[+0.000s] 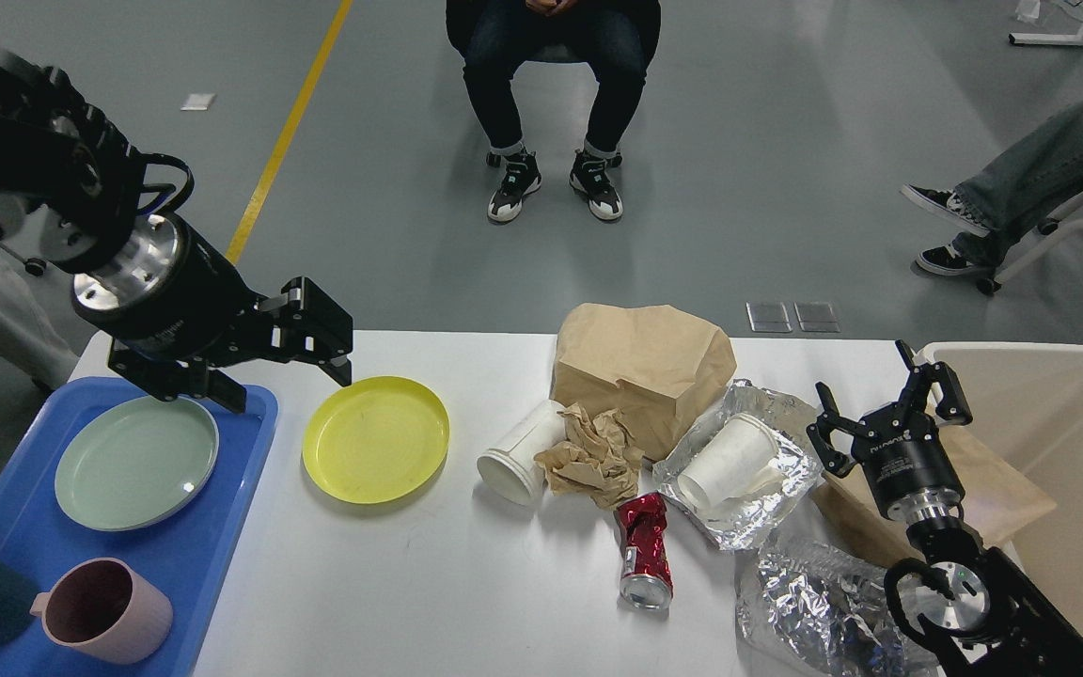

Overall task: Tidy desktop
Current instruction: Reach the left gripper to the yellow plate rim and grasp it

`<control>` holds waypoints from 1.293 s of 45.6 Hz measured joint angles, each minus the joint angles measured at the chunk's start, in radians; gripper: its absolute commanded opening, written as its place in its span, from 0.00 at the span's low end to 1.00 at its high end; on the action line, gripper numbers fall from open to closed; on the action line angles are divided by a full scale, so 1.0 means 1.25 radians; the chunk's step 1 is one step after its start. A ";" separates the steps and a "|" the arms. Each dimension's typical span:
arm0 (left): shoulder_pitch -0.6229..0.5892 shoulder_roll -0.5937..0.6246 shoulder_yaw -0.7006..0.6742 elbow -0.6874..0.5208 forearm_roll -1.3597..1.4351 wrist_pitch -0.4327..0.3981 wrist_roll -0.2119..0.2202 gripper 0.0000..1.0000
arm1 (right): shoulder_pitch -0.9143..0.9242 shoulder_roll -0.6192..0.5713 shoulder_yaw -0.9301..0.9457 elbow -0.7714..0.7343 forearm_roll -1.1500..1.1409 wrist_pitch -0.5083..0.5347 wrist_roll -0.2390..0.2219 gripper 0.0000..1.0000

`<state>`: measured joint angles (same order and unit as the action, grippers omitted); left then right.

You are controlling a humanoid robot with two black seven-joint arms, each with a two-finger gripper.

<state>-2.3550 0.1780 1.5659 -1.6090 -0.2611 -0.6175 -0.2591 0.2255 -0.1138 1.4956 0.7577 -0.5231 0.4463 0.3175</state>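
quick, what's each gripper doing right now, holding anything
Left gripper: open, holding nothing, high above the table.
Right gripper: open, holding nothing, beside the foil.

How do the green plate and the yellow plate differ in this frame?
Colour: the green plate is a pale sage; the yellow plate is bright yellow.
Place: the green plate lies in the blue tray; the yellow plate lies directly on the white desktop.
Neighbours: the green plate shares the tray with a pink mug; the yellow plate has no gripper at its rim.
Both are round, lie flat and hold nothing.
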 measured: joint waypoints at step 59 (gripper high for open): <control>0.916 0.109 -0.501 0.508 -0.322 0.521 0.137 0.79 | 0.000 0.000 0.000 0.000 0.000 -0.001 0.000 1.00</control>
<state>-1.2099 0.3142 0.9397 -0.9738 -0.6643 0.0340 -0.0873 0.2257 -0.1135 1.4956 0.7578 -0.5231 0.4456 0.3175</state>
